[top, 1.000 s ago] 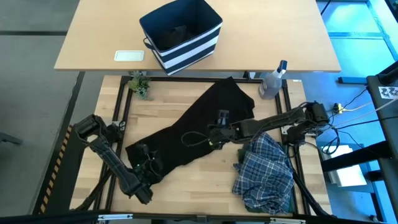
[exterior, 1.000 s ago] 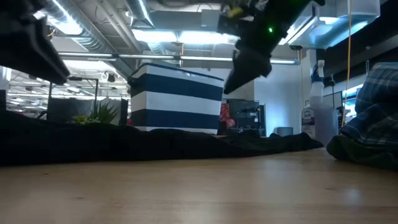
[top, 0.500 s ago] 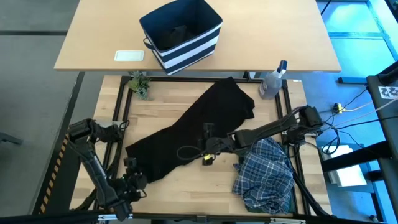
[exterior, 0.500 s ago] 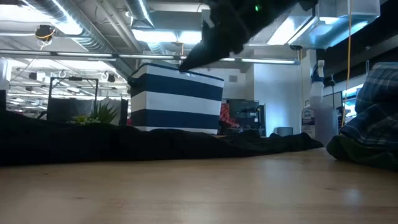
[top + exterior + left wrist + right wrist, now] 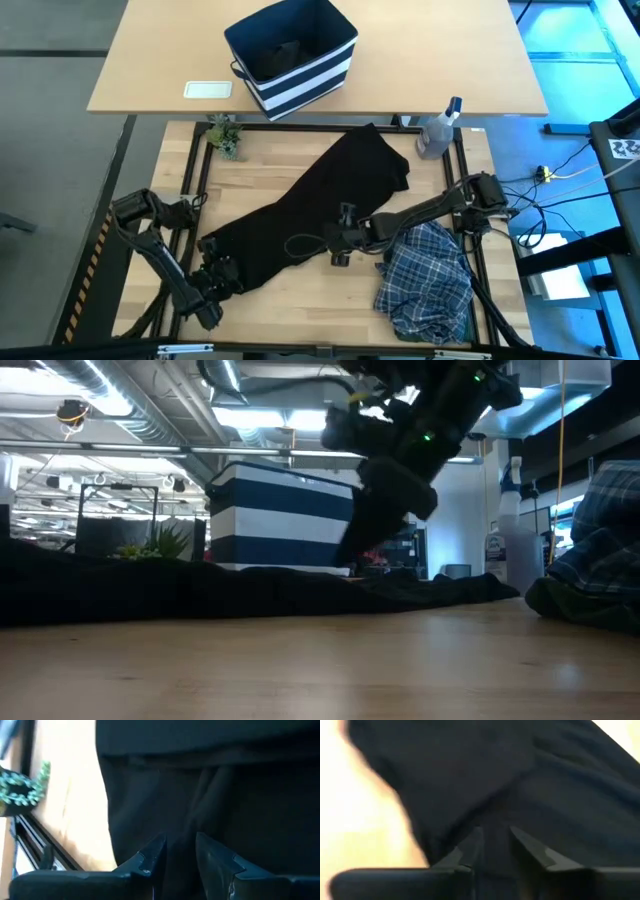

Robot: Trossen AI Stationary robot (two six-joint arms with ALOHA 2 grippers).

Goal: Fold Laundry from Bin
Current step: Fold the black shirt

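Both grippers sit low in the high view over the black garment (image 5: 310,205) (spread diagonally): left gripper (image 5: 222,272) lower left, right gripper (image 5: 340,240) centre, each with fingers slightly apart.

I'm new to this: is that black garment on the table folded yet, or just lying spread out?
Spread out. The black garment lies as one long diagonal strip across the table, unfolded.

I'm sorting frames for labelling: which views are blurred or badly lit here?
High view: sharp, evenly lit. Low view: ceiling lights glare, so the arm and black garment read as silhouettes. Left wrist view: the garment fills the picture, dark with few folds showing. Right wrist view: the softest, smeared cloth and washed-out table.
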